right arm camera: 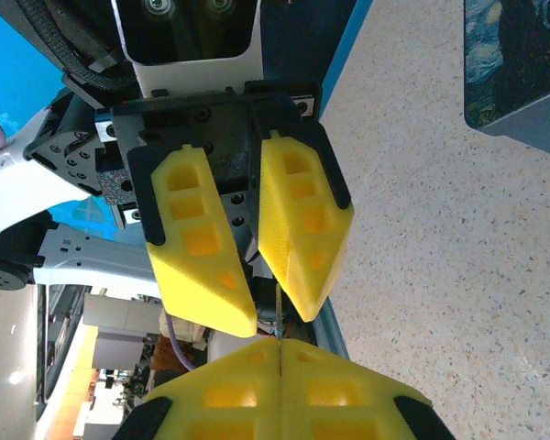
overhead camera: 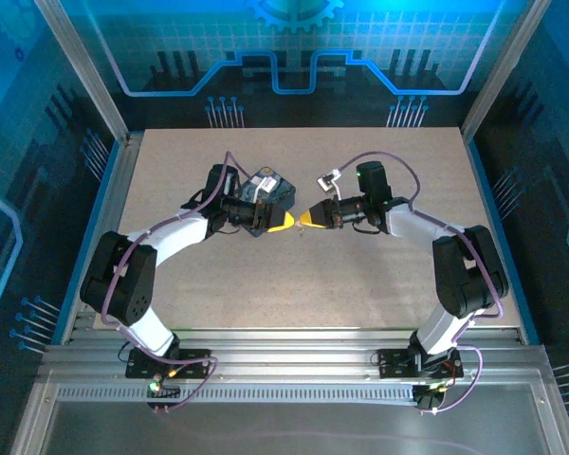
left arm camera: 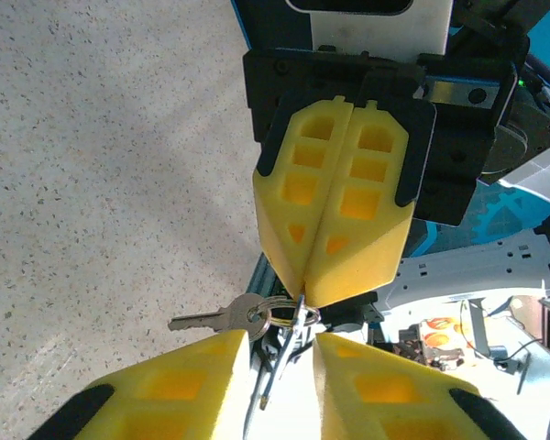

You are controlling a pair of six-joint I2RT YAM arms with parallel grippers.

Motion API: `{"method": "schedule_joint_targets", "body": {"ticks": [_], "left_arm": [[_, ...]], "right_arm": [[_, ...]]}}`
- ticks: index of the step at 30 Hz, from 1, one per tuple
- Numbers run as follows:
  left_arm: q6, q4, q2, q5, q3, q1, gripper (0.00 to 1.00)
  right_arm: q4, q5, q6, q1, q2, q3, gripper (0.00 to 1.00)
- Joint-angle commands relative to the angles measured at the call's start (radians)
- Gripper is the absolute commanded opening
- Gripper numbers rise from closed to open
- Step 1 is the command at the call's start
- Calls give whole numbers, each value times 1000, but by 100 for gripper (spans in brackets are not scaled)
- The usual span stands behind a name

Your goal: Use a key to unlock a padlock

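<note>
Key (left arm camera: 206,319) juts sideways from right gripper's (left arm camera: 304,298) closed jaws.

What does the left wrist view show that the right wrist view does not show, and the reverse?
Left wrist view: a silver key shown plainly, hanging from a key ring that is pinched at the tip of the shut right gripper. Right wrist view: the dark blue swirl-patterned box lying on the table, and the left gripper with its fingers apart. Both: the speckled table and the two grippers facing each other tip to tip.
</note>
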Motion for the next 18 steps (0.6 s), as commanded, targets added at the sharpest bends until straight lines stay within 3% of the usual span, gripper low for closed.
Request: {"method": "schedule_joint_targets", "body": {"ticks": [1, 7, 18], "left_arm": [[10, 17, -8, 24, -7, 0, 20], [18, 13, -6, 31, -6, -1, 0], [26, 28, -8, 11, -13, 2, 0]], "right_arm": [[16, 0, 7, 5, 19, 8, 0], [17, 1, 11, 12, 32, 14, 0], [9, -11, 4, 16, 27, 0, 22]]}}
